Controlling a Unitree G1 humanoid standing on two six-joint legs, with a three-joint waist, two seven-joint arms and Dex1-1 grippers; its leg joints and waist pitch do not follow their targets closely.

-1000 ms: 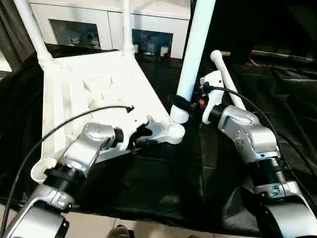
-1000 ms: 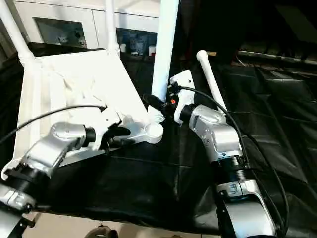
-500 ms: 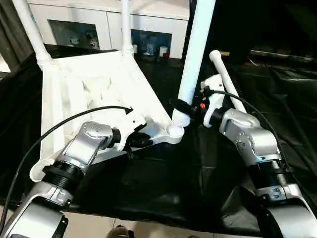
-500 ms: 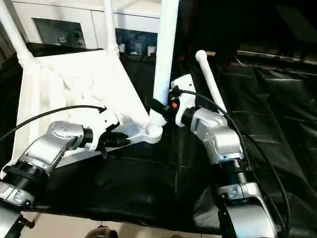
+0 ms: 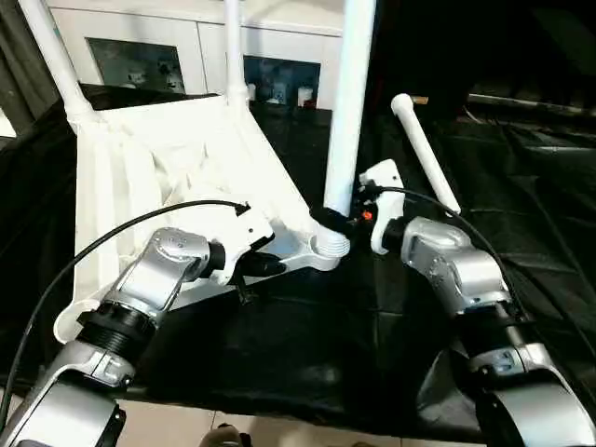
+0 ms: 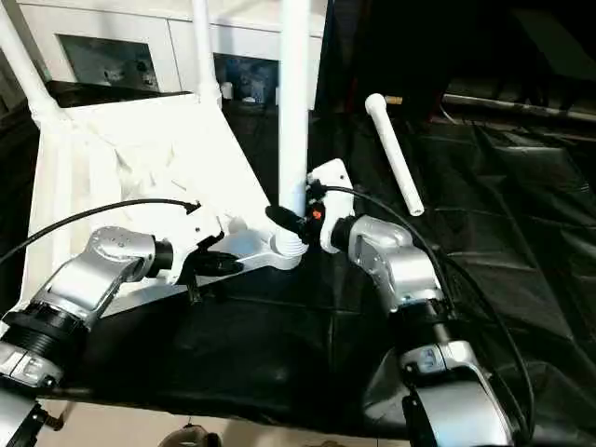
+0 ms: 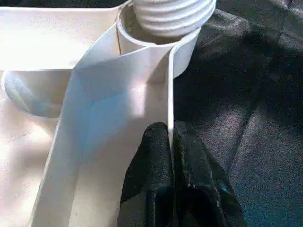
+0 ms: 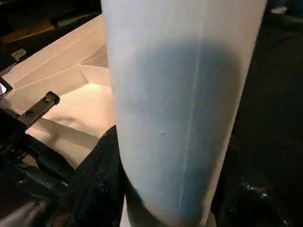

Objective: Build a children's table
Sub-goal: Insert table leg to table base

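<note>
The left gripper (image 7: 171,142) is pinching the upturned white ribbed plastic tabletop's rim (image 7: 169,90) while the right gripper (image 5: 346,220), clasping the white tapered tubular leg (image 5: 346,112), is best keeping it vertical over the round corner socket (image 5: 328,246).

- Head pair: looks forward and down over my forearms; both eyes share the corner socket (image 5: 328,246) between my pincers.
- Left wrist: close along my left pincer (image 7: 169,142) toward that socket.
- Right wrist: very close, facing the upright leg (image 8: 184,104).
</note>
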